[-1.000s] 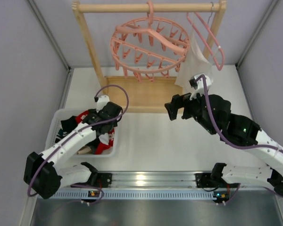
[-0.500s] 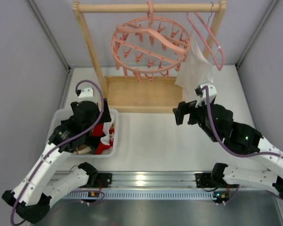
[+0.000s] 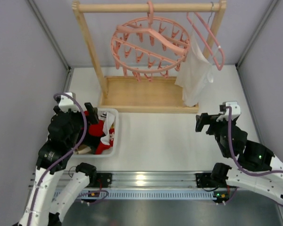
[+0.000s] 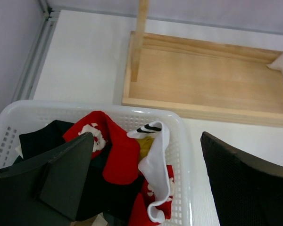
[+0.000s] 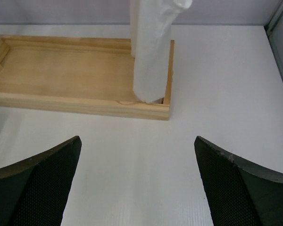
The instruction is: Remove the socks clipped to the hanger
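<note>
"Top external view has both arms low by the near edge of the desk. How do the pincers stand?"

"On the left wrist view the left pincer gapes wide and holds nothing. It hangs over the white basket. The right pincer is just as wide with nothing in it, above bare desk and facing the wooden rack at its base."

"What is in the basket?"

"The socks, heaped together. One white sock with black cuff stripes is draped on top. There is red with white marks in several folds, and black toward the left. How many socks that makes I cannot tell. Every sock I can see lies in there."

"And the hanger?"

"The hanger, a round salmon-pink ring with clips, hangs by its hook from the rack's top rail, well apart from both pincers. Beside it on the same rail is one plain pink triangular hanger. One white cloth bag hangs just beside that, its lower end reaching the rack's base. So: two pincers, one basket, two hangers, one bag."
</note>
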### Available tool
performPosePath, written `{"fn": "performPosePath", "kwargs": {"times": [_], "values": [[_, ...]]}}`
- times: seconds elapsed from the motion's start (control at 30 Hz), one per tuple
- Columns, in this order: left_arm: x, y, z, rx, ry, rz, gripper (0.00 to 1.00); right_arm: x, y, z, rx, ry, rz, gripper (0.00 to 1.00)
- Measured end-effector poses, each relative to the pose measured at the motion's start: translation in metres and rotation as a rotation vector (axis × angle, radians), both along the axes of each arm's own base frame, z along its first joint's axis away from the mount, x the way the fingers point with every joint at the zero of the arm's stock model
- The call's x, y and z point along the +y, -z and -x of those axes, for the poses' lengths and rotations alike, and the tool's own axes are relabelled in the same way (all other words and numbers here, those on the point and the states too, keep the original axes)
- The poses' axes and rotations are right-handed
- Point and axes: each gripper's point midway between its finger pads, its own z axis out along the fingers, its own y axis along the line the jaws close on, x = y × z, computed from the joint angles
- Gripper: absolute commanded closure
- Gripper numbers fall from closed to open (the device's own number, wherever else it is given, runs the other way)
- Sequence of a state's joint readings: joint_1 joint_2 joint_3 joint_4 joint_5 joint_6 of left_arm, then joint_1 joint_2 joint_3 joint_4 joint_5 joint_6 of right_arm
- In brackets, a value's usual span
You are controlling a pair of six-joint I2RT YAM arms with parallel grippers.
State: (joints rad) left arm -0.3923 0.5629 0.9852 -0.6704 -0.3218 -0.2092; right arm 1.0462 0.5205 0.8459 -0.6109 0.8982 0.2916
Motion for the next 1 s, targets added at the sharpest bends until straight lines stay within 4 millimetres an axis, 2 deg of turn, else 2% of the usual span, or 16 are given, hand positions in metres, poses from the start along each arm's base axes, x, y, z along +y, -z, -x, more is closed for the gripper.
{"fn": "performPosePath", "kwargs": {"times": [0.1, 0.17, 0.33, 0.53, 1.0], "values": [[0.022, 0.006, -0.010, 0.006, -0.087, 0.023, 0.02, -0.014, 0.000, 0.003, -0.006, 0.041, 0.004, 0.01], [0.027, 0.015, -0.013, 0.025, -0.107, 0.025, 0.02, -0.019, 0.003, 0.004, 0.001, 0.056, 0.016, 0.01], [0.024, 0.030, -0.011, 0.050, -0.084, 0.028, 0.02, -0.030, 0.012, 0.007, 0.023, 0.087, 0.063, 0.00], [0.022, 0.026, 0.000, 0.003, -0.061, 0.044, 0.02, -0.036, 0.011, 0.008, 0.020, 0.104, 0.062, 0.01], [0.015, 0.032, 0.000, 0.017, -0.026, 0.051, 0.02, -0.042, 0.012, 0.012, 0.023, 0.110, 0.055, 0.01]]}}
